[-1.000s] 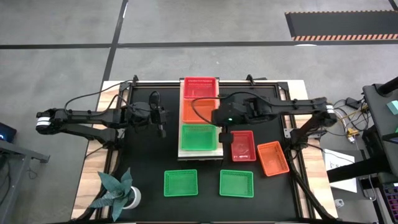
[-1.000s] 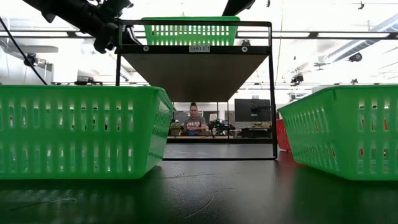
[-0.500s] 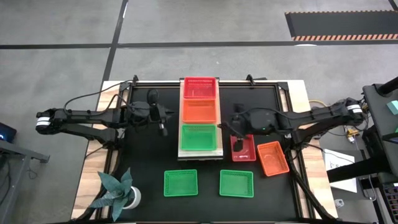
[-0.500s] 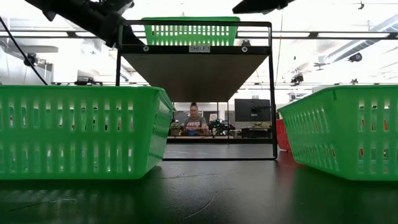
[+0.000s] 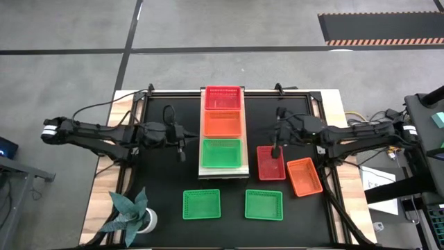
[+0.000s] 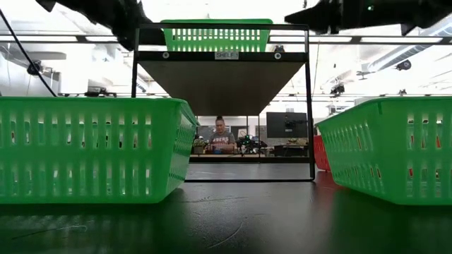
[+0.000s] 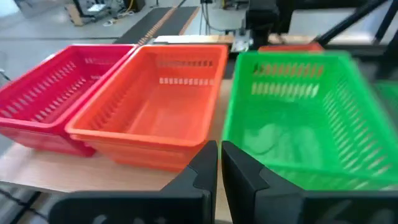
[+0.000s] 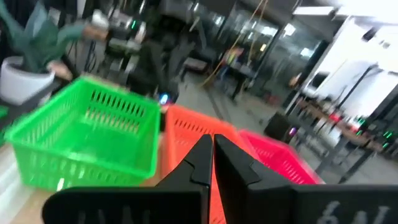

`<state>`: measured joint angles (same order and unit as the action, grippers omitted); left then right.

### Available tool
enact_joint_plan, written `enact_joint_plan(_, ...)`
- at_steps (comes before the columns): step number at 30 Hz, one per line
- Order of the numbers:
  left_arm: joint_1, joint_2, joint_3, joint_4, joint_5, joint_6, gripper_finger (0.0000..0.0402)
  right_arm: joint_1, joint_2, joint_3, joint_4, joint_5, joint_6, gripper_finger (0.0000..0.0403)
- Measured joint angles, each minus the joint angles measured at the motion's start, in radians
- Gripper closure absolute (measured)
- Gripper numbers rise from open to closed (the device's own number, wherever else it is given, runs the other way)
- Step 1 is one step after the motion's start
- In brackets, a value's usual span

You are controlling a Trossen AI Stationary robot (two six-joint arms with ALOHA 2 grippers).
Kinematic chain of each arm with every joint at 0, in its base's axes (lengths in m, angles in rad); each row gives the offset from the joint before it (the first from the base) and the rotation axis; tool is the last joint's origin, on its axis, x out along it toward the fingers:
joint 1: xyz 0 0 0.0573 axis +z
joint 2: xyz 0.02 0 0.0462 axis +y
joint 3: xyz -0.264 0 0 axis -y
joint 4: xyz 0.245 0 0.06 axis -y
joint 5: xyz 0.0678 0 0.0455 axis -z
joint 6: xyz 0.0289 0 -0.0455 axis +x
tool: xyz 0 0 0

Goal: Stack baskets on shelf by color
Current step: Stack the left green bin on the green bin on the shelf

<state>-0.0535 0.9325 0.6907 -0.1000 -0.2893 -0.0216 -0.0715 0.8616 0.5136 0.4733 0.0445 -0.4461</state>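
Shelf with three baskets

You can read one label: a small white tag on the front crossbar of the black shelf frame in the low view says "SHELF 1". The lettering on the shirt of the person behind is too small to read.

Seven baskets show: three green, two crimson, two orange.
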Motion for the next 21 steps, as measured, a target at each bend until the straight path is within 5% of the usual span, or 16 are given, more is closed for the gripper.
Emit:
enact_joint_plan(14, -0.326, 0.048, 0.216, -0.182, -0.011, -0.574, 0.0399, -0.001, -0.077, -0.043, 0.028, 0.0, -0.061, 0.0394)
enact_joint_plan(21, -0.534, 0.18, 0.411, -0.309, -0.149, -0.755, 0.0401, -0.001, -0.076, -0.043, 0.027, 0.0, -0.091, 0.0394)
